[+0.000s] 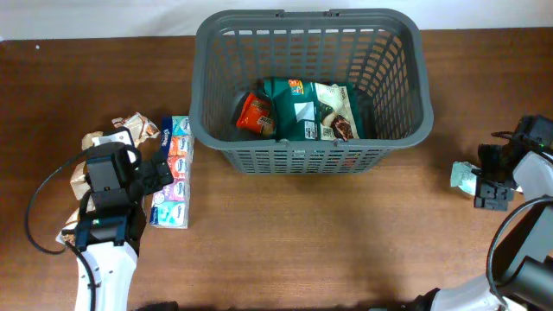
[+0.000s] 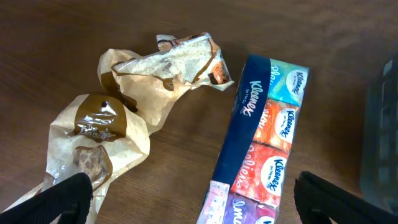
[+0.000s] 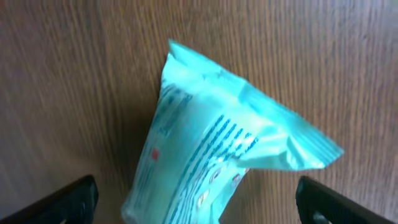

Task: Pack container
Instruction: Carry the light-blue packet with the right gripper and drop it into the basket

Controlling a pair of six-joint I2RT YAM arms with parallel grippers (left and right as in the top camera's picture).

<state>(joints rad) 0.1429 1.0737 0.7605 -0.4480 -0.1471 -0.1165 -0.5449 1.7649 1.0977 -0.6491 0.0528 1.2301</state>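
The dark grey slotted basket stands at the table's far middle and holds an orange packet, a green packet and a white-brown packet. My left gripper is open above a multipack of Kleenex tissues, with crumpled beige-brown snack packets to its left. In the overhead view the left gripper is beside the tissue pack. My right gripper is open around a light teal packet lying on the table at the right edge.
The wooden table runs under everything. The beige snack packets lie at the far left, partly under the left arm. Black cables loop beside both arms.
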